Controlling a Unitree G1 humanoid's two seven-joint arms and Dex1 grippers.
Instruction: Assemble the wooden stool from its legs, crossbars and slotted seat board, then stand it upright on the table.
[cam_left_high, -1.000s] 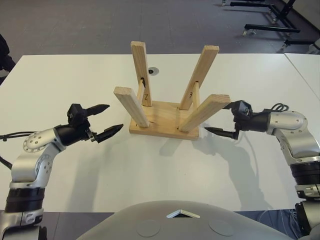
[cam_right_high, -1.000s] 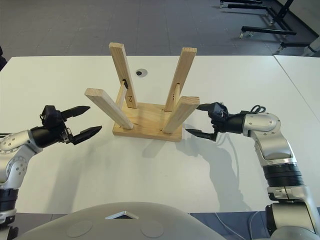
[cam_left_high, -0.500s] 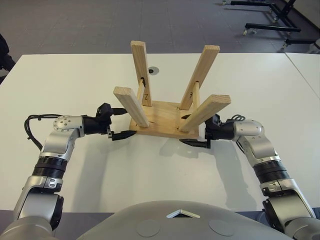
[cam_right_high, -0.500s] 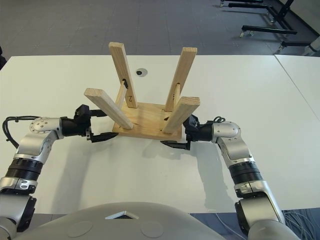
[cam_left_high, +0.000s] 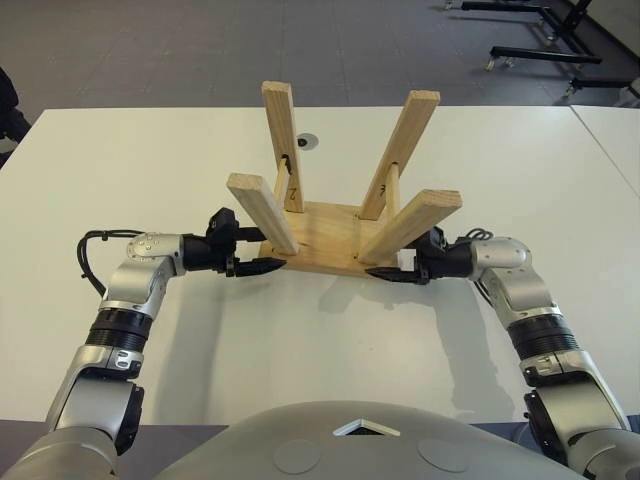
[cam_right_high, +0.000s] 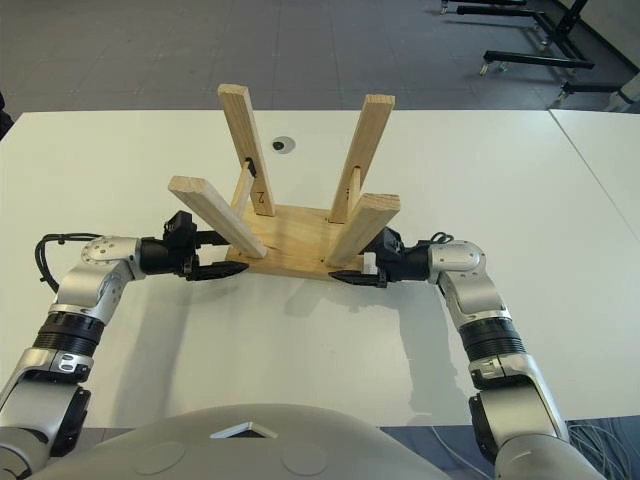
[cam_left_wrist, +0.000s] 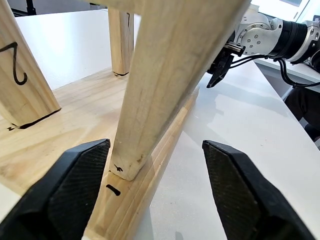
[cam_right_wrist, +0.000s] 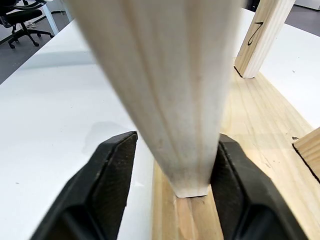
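On the table's (cam_left_high: 150, 160) near half, both arms have closed in from the sides over the last second. The left gripper (cam_left_high: 262, 250) now sits at the seat board's (cam_left_high: 325, 238) near-left corner, fingers wide apart astride the near-left leg (cam_left_high: 262, 213). The right gripper (cam_left_high: 385, 262) likewise straddles the near-right leg (cam_left_high: 410, 222), jaws closing around it. The stool (cam_left_high: 283, 150) is unmoved mid-table, upside down, legs up.
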